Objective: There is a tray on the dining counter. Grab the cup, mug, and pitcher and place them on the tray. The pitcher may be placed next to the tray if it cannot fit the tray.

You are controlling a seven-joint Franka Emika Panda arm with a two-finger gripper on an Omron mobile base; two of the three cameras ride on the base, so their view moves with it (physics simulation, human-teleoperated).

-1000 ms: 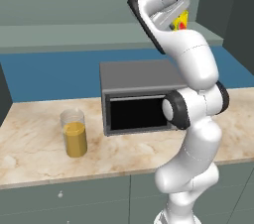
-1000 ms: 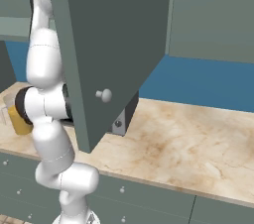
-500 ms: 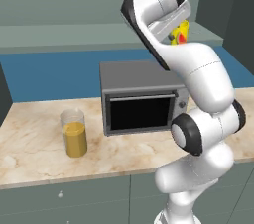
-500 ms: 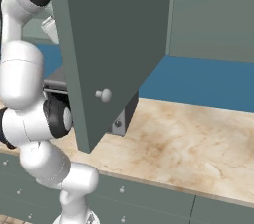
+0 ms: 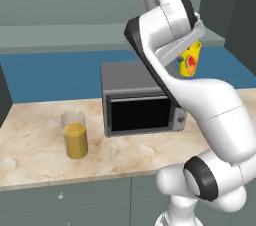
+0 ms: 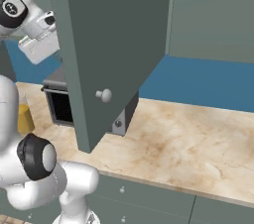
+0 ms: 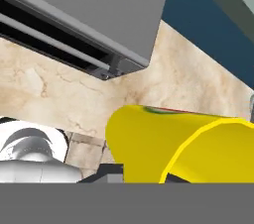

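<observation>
Setting: simulated kitchen, a narrow marbled counter (image 5: 40, 142) under a blue backsplash, with a grey microwave (image 5: 140, 101) on it.
Gripper: raised close to the microwave, gripper (image 5: 189, 56) clamped on the yellow cup (image 5: 189, 60), which hangs clear of everything below.
Cup in hand view: the cup (image 7: 183, 143) lies close along the fingers, microwave close by and counter beneath, so it looks lifted out for carrying.
Pitcher: glass pitcher (image 5: 75, 134) stands upright on the counter left of the microwave, apart from it, untouched.
Cabinet: an open cabinet door (image 6: 111, 44) juts out beside the arm, likely where the cup came from.
Remaining: judging by this, nothing is on the tray yet.
</observation>
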